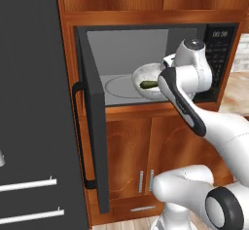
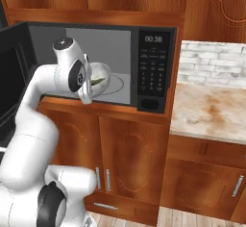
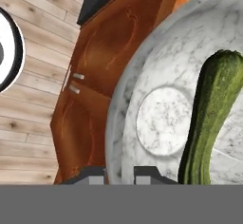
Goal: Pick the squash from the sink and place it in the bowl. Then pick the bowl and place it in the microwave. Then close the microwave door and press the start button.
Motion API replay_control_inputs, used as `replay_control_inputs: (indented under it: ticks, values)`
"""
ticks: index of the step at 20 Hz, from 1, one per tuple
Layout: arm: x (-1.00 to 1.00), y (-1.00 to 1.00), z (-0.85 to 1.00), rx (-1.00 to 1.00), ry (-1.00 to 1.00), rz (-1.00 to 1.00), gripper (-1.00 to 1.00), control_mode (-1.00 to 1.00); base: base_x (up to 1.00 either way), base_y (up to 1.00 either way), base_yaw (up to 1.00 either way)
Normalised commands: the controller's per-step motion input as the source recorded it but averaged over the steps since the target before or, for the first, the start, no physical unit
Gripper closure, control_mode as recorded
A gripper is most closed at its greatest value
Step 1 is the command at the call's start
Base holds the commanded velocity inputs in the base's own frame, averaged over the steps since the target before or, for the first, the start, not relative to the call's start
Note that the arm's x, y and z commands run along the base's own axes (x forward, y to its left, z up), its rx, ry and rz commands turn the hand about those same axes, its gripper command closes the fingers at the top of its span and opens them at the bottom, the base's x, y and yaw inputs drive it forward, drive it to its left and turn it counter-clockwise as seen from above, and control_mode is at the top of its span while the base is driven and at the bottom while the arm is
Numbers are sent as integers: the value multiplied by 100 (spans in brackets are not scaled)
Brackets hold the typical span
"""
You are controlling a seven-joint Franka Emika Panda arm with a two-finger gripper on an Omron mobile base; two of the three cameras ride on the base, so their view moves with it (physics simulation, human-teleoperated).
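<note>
- The tool (image 3: 119, 174) pinches the rim of the bowl (image 1: 147, 78), holding it at the mouth of the open microwave (image 1: 146, 63).
- The squash (image 3: 211, 118) lies inside the bowl.
- The microwave door (image 1: 92, 122) hangs open on the left.
- The bowl seems raised off the turntable (image 1: 119, 86).

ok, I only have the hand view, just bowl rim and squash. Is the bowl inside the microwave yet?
Observer: About halfway. In the left base view the bowl is in the mouth of the microwave, by the right edge of the turntable. I cannot tell whether it is resting on anything.
Operator: Door?
Observer: The microwave door is wide open, swung out to the left.
Operator: Clearance on the keypad side?
Observer: In the right base view the bowl is left of the keypad panel and apart from it.
</note>
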Motion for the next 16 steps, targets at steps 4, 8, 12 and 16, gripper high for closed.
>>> replay_control_inputs:
  ticks: [4,8,12,16]
  values:
    - [100,35,-36,0,13,0,100,-100,0,0,0]
    - [100,7,-16,0,17,0,100,-100,0,0,0]
    - [100,0,0,1,8,0,100,-100,0,0,0]
    - [88,0,-39,0,9,0,100,-100,0,0,0]
